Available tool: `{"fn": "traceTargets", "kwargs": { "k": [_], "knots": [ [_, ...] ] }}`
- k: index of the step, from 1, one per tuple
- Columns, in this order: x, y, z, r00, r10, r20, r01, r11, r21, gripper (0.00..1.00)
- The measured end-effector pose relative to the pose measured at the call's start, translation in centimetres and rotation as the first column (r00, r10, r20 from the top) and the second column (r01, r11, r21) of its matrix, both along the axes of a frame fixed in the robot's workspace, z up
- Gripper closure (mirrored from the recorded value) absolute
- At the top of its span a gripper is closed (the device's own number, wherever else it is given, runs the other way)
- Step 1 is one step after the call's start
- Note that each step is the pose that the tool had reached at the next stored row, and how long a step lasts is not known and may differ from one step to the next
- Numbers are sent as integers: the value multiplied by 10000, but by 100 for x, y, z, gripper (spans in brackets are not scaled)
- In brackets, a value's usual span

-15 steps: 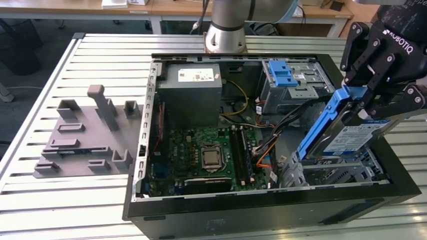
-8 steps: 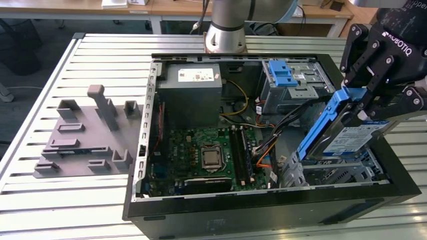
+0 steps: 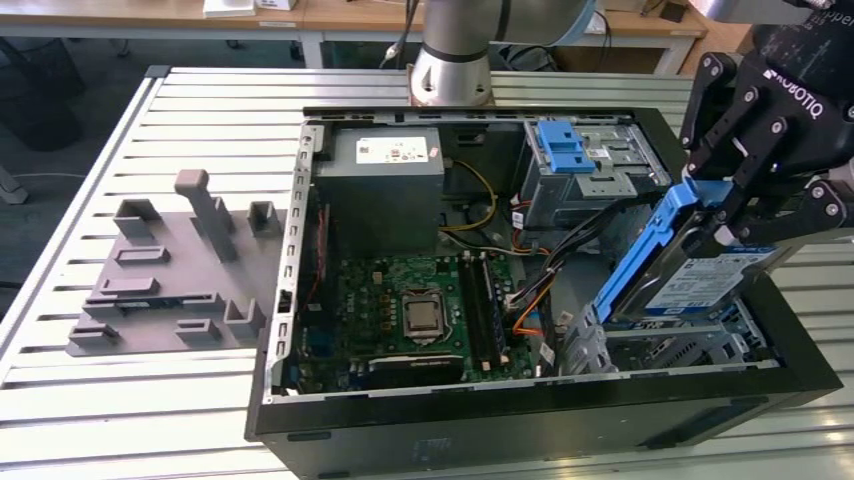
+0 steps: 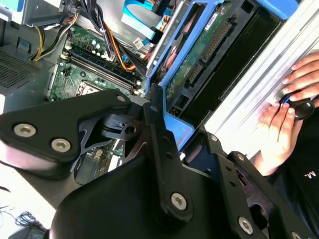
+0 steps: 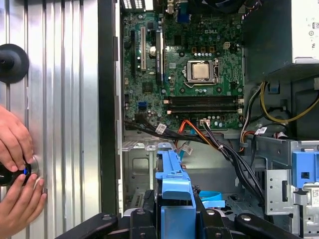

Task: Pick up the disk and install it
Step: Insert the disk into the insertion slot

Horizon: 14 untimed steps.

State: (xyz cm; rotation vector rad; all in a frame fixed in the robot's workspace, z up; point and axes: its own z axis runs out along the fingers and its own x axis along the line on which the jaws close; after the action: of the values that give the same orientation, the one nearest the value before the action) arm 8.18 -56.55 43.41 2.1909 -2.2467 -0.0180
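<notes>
The disk (image 3: 694,275), silver-grey with a blue-and-white label and blue rails, hangs tilted on edge over the drive bay (image 3: 681,345) at the front of the open computer case, on the exterior view's right. My black gripper (image 3: 731,215) is shut on its upper end. The lower end dips into the bay's metal frame. In the second wrist view the disk's green circuit board (image 4: 199,55) faces the camera. In the first wrist view its blue rail (image 5: 174,194) stands between my fingers (image 5: 144,221).
Inside the case (image 3: 534,420) lie the motherboard (image 3: 414,300), a grey power supply box (image 3: 387,190), loose cables (image 3: 534,290) and a blue latch with metal cage (image 3: 567,150). A grey fixture (image 3: 174,270) sits on the slatted table. A person's hands (image 5: 15,169) rest by the case.
</notes>
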Motion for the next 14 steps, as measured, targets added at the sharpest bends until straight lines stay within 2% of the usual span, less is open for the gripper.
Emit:
{"fn": "traceTargets", "kwargs": {
  "k": [14],
  "knots": [
    [0,-7,-64,10000,1,0,-1,10000,0,64]
  ]
}}
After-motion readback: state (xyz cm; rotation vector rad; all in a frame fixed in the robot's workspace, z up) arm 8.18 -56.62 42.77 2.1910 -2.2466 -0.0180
